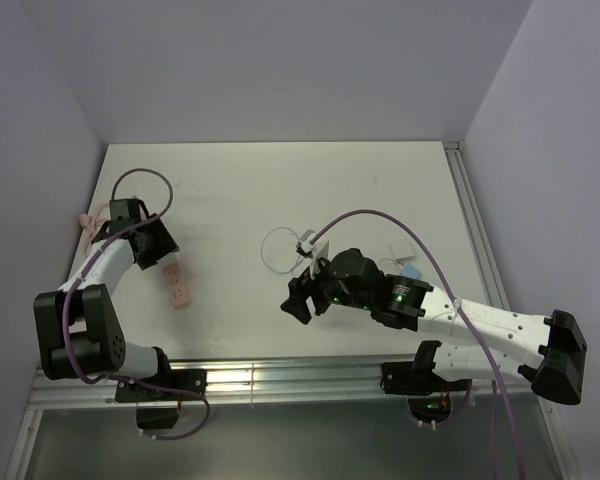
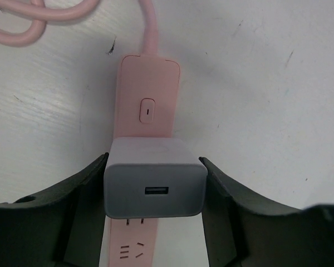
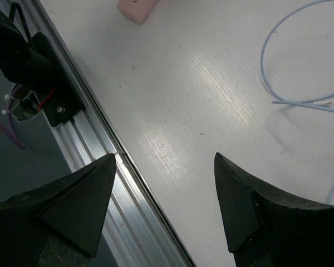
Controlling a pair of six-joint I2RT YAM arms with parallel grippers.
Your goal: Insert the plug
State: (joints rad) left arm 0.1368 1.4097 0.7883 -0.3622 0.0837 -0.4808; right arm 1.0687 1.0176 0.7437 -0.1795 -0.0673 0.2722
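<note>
While the left gripper (image 2: pixel 153 161) clasps the white charger (image 2: pixel 154 186) seated on the pink socket strip (image 2: pixel 149 94), the right gripper (image 3: pixel 165 157) hangs spread and empty above the surface (image 3: pixel 211 67). The plug (image 1: pixel 306 241) lies beside its wire loop (image 1: pixel 279 250), just beyond the right gripper, apparently slanting diagonally; its heading is too small to tell.
</note>
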